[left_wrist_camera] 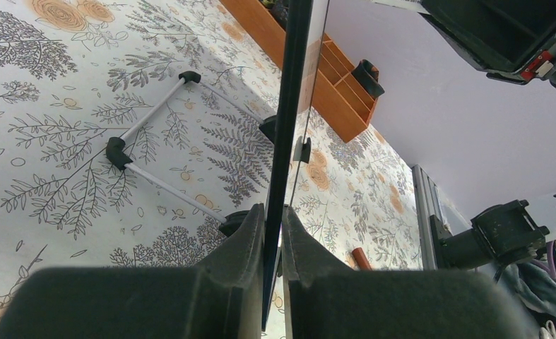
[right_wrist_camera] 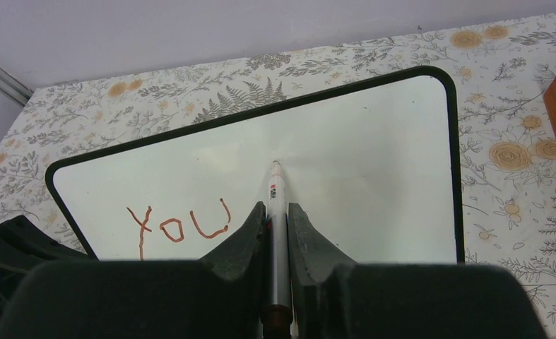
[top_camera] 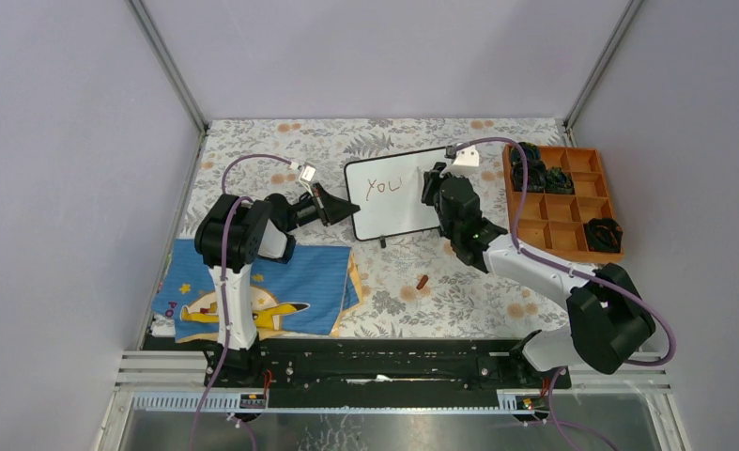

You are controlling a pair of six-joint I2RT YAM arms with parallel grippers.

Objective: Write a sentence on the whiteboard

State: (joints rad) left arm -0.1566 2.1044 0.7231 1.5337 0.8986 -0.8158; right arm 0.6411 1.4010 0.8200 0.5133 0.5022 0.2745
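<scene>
We are pinching the nine o'clock edge of the whiteboard with our left gripper, its fingers closing tight on the thin black frame. The board is sitting just past the centre of the table, toward twelve o'clock. With our right gripper we are clamping a marker, its tip pointing at the white surface near the board's middle; we are not able to tell whether it is touching. Of the sentence, only a reddish-brown "YOU" is showing, at nine o'clock of the tip. An orange tray is lying at three o'clock of the board, a small reddish-brown cylinder at six, and a blue cloth at seven, beside our left arm.
</scene>
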